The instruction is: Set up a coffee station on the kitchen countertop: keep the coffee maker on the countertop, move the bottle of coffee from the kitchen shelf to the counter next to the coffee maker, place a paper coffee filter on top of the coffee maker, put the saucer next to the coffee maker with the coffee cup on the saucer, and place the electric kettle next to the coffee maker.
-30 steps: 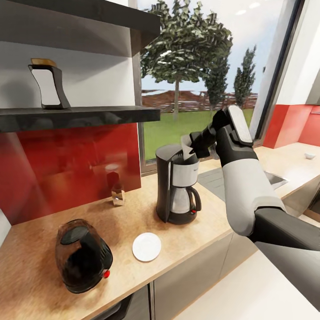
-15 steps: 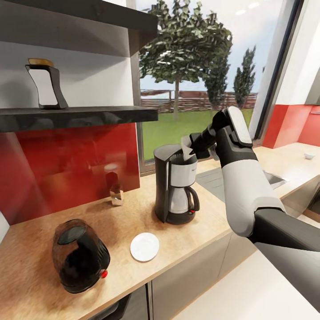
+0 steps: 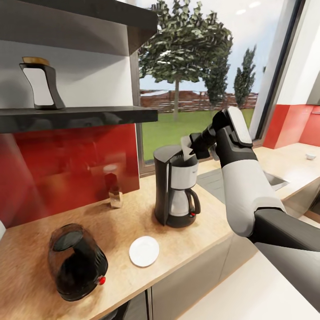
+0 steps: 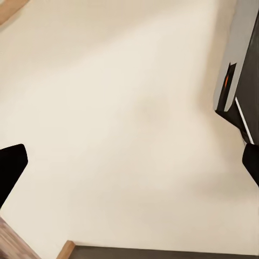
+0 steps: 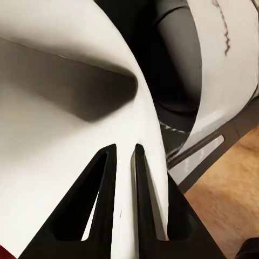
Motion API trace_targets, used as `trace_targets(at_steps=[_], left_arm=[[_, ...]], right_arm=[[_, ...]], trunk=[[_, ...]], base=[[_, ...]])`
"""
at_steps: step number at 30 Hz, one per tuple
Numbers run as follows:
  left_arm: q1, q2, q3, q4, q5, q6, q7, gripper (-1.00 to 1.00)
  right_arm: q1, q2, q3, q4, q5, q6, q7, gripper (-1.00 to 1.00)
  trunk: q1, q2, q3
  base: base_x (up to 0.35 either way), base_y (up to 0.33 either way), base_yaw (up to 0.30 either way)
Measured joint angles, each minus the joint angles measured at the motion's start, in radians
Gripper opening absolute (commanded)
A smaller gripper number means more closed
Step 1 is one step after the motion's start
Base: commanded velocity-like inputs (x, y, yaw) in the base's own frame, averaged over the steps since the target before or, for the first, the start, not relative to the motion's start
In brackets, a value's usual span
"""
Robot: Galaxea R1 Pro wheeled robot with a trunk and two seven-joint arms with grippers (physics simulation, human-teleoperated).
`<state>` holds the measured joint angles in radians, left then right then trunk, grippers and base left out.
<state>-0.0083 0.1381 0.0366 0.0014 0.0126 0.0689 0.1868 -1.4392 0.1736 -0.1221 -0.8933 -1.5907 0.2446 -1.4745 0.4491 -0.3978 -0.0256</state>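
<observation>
The tall black coffee maker (image 3: 175,191) stands on the wood-grain countertop (image 3: 133,209) by the window. My right gripper (image 3: 194,147) hangs just over its open top, shut on the white paper coffee filter (image 3: 186,146). In the right wrist view the fingers (image 5: 102,205) pinch the filter (image 5: 54,135) above the coffee maker's housing (image 5: 226,70). The bottle of coffee (image 3: 39,84) is on the dark shelf (image 3: 89,116). The saucer (image 3: 144,251) and the electric kettle (image 3: 75,262) lie left of the machine. A small white coffee cup (image 3: 310,156) sits far right. My left gripper (image 4: 129,167) is open over pale floor.
A small glass jar (image 3: 116,195) stands against the red backsplash. The grey sink (image 3: 218,178) lies inset right of the coffee maker, behind my right arm. An upper shelf overhangs the bottle. A dark appliance edge (image 4: 243,81) borders the left wrist view.
The head view has shifted a little, so the shelf, kettle and saucer sit further left in the picture. My right gripper keeps the filter over the coffee maker, hardly moved.
</observation>
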Motion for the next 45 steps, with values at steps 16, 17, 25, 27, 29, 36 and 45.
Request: trace_targets(at_steps=[16, 17, 25, 27, 29, 36, 45], left_arm=[[0.0, -0.001, 0.0, 0.0, 0.0, 0.0, 0.0, 1.0], [0.0, -0.001, 0.0, 0.0, 0.0, 0.0, 0.0, 1.0], [0.001, -0.002, -0.003, -0.001, -0.001, -0.003, 0.0, 1.0], [0.001, -0.003, -0.004, 0.0, -0.001, -0.003, 0.0, 1.0], [0.001, -0.003, -0.004, 0.0, -0.001, -0.003, 0.0, 1.0], [0.001, -0.003, -0.004, 0.0, -0.001, -0.003, 0.0, 1.0], [0.001, -0.003, -0.004, 0.0, -0.001, -0.004, 0.0, 1.0]], right_arm=[[0.023, 0.0, 0.0, -0.002, 0.0, 0.0, -0.003, -1.0], [0.025, 0.0, 0.0, -0.002, 0.0, 0.0, -0.003, -1.0], [0.04, 0.0, 0.003, -0.037, -0.004, 0.04, 0.006, -1.0], [0.041, 0.0, 0.003, -0.026, -0.004, 0.038, 0.005, -1.0], [0.041, 0.0, 0.003, -0.015, -0.004, 0.037, 0.005, -1.0], [0.041, 0.0, 0.003, 0.008, -0.005, 0.031, 0.003, -1.0], [0.041, 0.0, 0.003, 0.01, -0.005, 0.024, 0.003, -1.0]], trunk=[[0.0, 0.0, 0.0], [0.0, 0.0, 0.0], [0.0, 0.0, 0.0], [0.0, 0.0, 0.0], [0.0, 0.0, 0.0], [0.0, 0.0, 0.002], [0.0, -0.001, 0.011]], base=[[0.009, 0.0, 0.0], [0.0, 0.0, 0.0], [0.0, 0.0, 0.0], [0.0, 0.0, 0.0], [0.0, 0.0, 0.0], [0.0, 0.0, -0.023], [0.0, 0.0, -0.049]])
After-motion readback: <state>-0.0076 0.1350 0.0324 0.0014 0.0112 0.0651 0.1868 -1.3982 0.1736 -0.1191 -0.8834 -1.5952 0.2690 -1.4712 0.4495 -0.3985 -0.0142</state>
